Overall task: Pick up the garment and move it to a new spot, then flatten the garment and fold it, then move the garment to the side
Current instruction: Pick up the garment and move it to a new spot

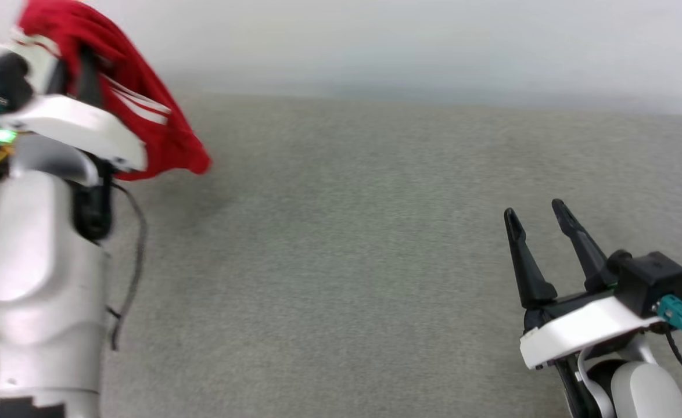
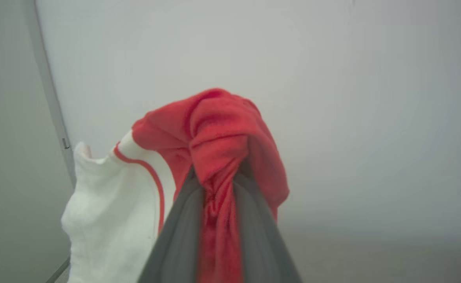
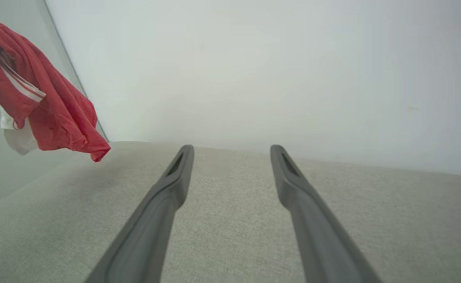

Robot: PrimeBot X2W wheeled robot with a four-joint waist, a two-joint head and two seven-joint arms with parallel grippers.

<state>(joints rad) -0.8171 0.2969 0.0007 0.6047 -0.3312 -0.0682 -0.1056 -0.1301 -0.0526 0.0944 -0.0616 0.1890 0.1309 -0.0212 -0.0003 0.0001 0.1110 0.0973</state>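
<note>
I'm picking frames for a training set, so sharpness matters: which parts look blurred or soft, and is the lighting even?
Head view: the garment and the left arm are smeared by motion blur, while the right gripper is crisp. Left wrist view: the left gripper has soft fingers, being close to the lens. Right wrist view: sharp, evenly lit, no glare.

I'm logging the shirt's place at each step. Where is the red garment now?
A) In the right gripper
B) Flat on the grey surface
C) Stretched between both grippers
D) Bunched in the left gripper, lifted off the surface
D: the garment is pinched in the left gripper, hanging above the grey surface; the right gripper stands open, empty.
</note>
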